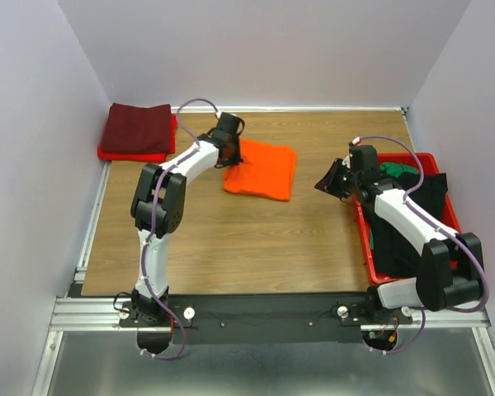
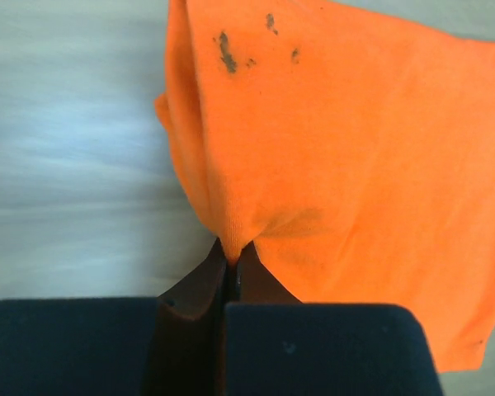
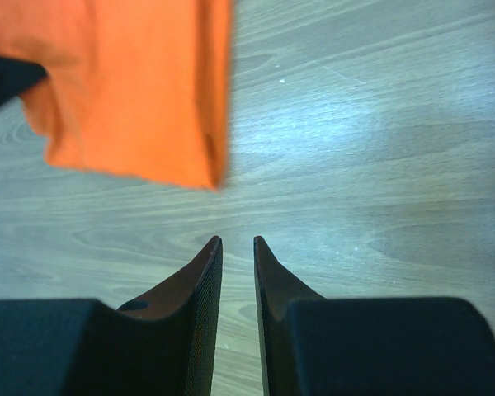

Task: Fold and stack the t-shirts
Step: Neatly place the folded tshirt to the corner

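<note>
1. My left gripper point(image 1: 228, 151) point(image 2: 231, 252) is pinched shut on the near edge of the orange t-shirt point(image 1: 262, 169) point(image 2: 355, 165). A fold of cloth is bunched between the tips.
2. The rest of that shirt lies folded on the wooden table point(image 1: 231, 239), spreading ahead and to the right of my left fingers. It has dark specks near its far edge.
3. My right gripper point(image 1: 326, 183) point(image 3: 237, 243) has its jaws a little apart and holds nothing, with bare wood under the tips.
4. The orange t-shirt point(image 3: 132, 82) sits ahead and left of my right gripper, apart from it.
5. Behind my right gripper is a red tray point(image 1: 430, 157) holding a black t-shirt point(image 1: 433, 194) and a green t-shirt point(image 1: 393, 169).
6. Far left of my left gripper, a folded maroon t-shirt point(image 1: 139, 128) lies on a red t-shirt point(image 1: 132, 154).
</note>
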